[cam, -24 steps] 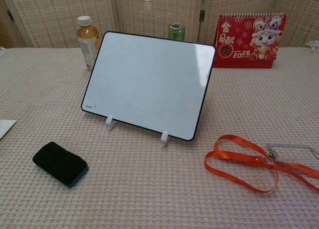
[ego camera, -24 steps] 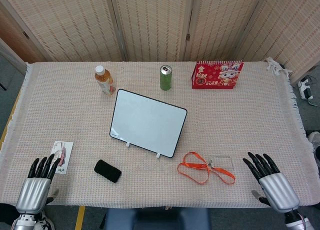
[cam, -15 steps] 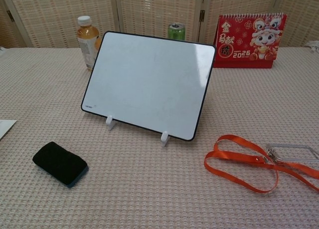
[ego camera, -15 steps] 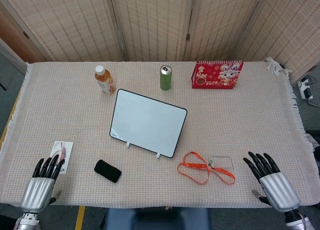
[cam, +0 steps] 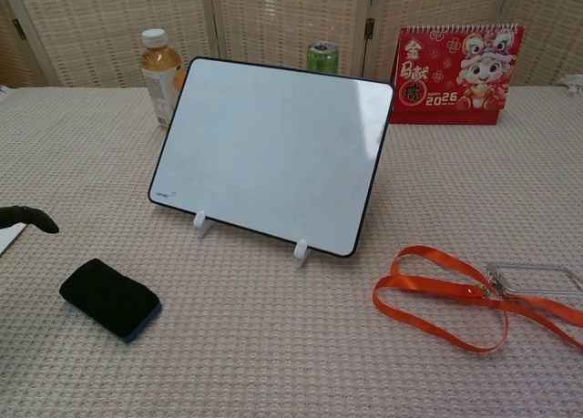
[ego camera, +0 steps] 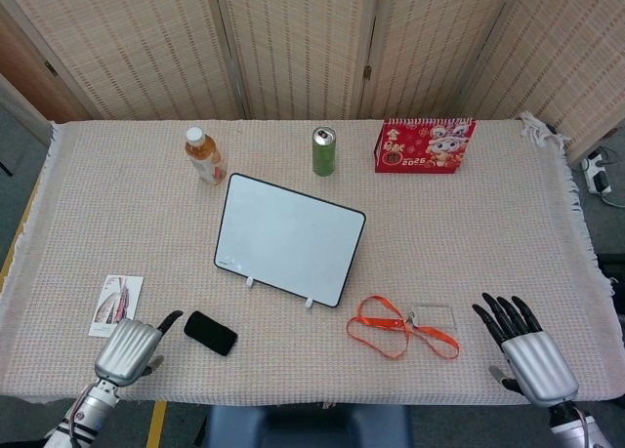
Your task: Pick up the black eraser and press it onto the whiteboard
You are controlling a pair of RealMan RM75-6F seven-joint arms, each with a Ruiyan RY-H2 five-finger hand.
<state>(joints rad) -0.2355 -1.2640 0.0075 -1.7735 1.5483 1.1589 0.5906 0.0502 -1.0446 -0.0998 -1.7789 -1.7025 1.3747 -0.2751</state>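
- A whiteboard [cam: 271,154] is standing tilted back on two small white feet on a woven tablecloth [cam: 273,345].
- A black eraser [cam: 109,299] is lying near its lower left.
- A dark fingertip, probably of the left hand [cam: 27,219], is showing at the left edge, apart from the eraser.
- An orange lanyard [cam: 446,295] is lying at right.
- A bottle [cam: 158,70], green can [cam: 322,56] and red calendar [cam: 455,74] are standing behind.

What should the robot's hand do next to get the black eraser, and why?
Probably slide the left hand a little to its right and close on the eraser. The eraser lies flat on the table just beside that hand, not yet touched, and the whiteboard stands behind it.
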